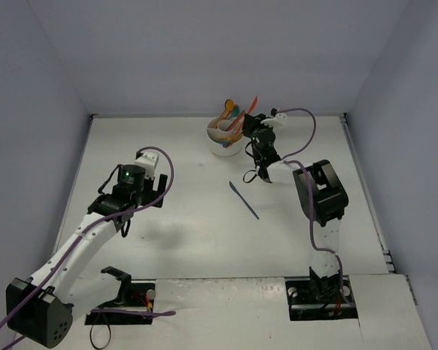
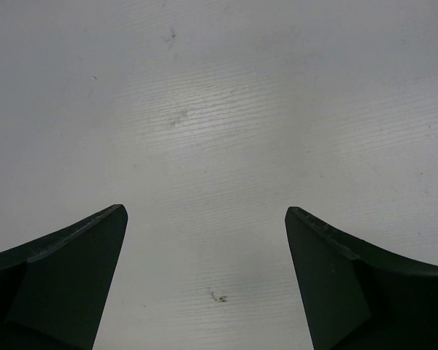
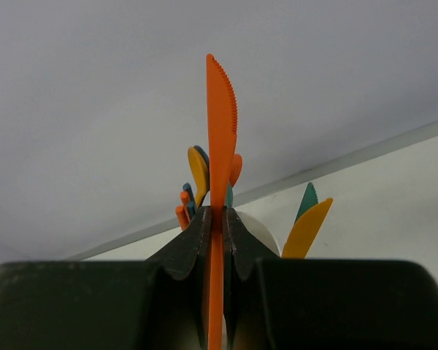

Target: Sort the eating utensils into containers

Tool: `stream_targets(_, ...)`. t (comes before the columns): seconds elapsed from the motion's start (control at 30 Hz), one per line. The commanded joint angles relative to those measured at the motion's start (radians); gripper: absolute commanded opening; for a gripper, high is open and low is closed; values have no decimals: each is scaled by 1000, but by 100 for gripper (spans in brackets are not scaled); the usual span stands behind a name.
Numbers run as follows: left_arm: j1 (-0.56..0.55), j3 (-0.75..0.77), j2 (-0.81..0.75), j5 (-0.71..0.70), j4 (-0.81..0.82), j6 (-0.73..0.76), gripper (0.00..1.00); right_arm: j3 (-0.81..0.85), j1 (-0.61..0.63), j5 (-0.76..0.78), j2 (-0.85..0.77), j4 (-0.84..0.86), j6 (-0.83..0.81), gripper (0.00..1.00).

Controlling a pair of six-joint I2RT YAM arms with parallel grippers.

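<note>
White table (image 1: pixel 190 240): outstretched right tool (image 3: pixel 217 216) pinches orange knife (image 3: pixel 221 109).

My right gripper (image 3: pixel 220 219) has matt black plastic fingers (image 3: pixel 193 244), smooth and dull. The orange knife (image 3: pixel 221 124) between them is thin, smooth plastic with a soft sheen and a finely toothed edge. My left gripper (image 2: pixel 204 215) shows dark matt fingers (image 2: pixel 66 270), faintly scuffed along the edges. The table (image 2: pixel 219 109) is white board, finely ribbed, with a mild gloss and a few small dark specks. The white cup (image 1: pixel 220 149) looks like smooth plastic.
</note>
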Motion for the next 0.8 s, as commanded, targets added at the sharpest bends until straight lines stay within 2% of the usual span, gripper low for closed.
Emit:
stream_targets(0.0, -7, 8, -3, -16, 49, 13, 88, 0, 22, 25, 0, 185, -1, 0)
stream_targets(0.67, -9, 4, -15, 0, 49, 8, 88, -54, 62, 95, -3, 219, -6, 0)
stream_targets(0.77, -9, 4, -18, 2, 49, 7, 88, -56, 67, 89, -16, 211, -16, 4)
